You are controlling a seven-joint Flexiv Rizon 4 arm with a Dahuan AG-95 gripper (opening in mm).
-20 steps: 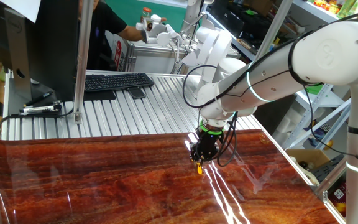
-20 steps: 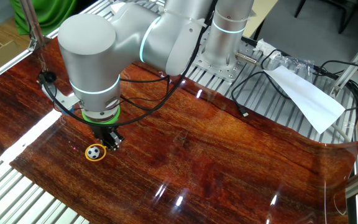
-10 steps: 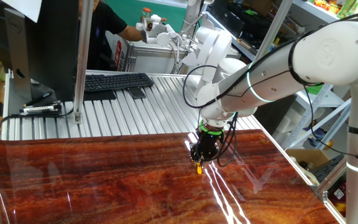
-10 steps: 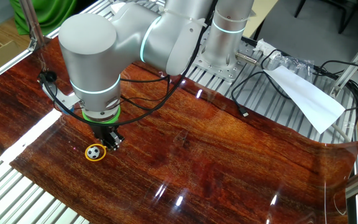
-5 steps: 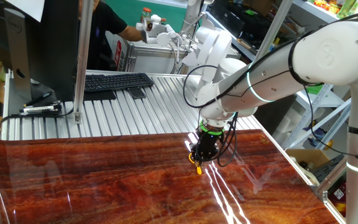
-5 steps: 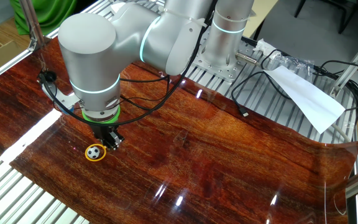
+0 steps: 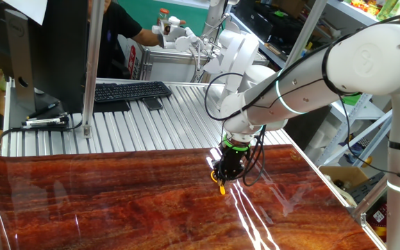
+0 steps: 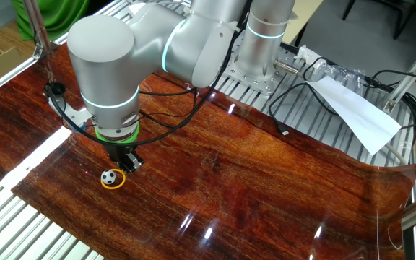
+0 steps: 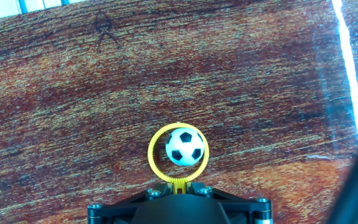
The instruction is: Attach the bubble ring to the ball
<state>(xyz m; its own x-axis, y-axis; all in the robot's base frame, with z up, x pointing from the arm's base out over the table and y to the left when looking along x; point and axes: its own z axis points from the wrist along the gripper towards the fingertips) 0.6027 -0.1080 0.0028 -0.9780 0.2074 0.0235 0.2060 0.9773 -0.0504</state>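
A small black-and-white football-patterned ball [image 9: 184, 147] lies on the dark red wood-grain table top [image 9: 73, 93]. A thin yellow bubble ring [image 9: 155, 163] circles the ball in the hand view, and its short stem sits between my fingers at the bottom edge. My gripper [image 9: 178, 185] is shut on that stem. In the other fixed view the ball [image 8: 109, 176] and ring [image 8: 113, 185] lie just below my gripper [image 8: 127, 165]. In one fixed view the gripper [image 7: 221, 179] hangs low over the table with a yellow bit [image 7: 221, 188] at its tip; the ball is hidden there.
A keyboard [image 7: 131, 90] lies on the slatted metal bench behind the table. A person stands at the back left. Cables [image 8: 316, 87] and a white paper [image 8: 356, 112] lie beyond the far table edge. A bright light streak [image 9: 348, 68] runs along the table at right.
The ring has shifted very slightly; the ring now sits a little lower around the ball in the other fixed view. The arm is otherwise still.
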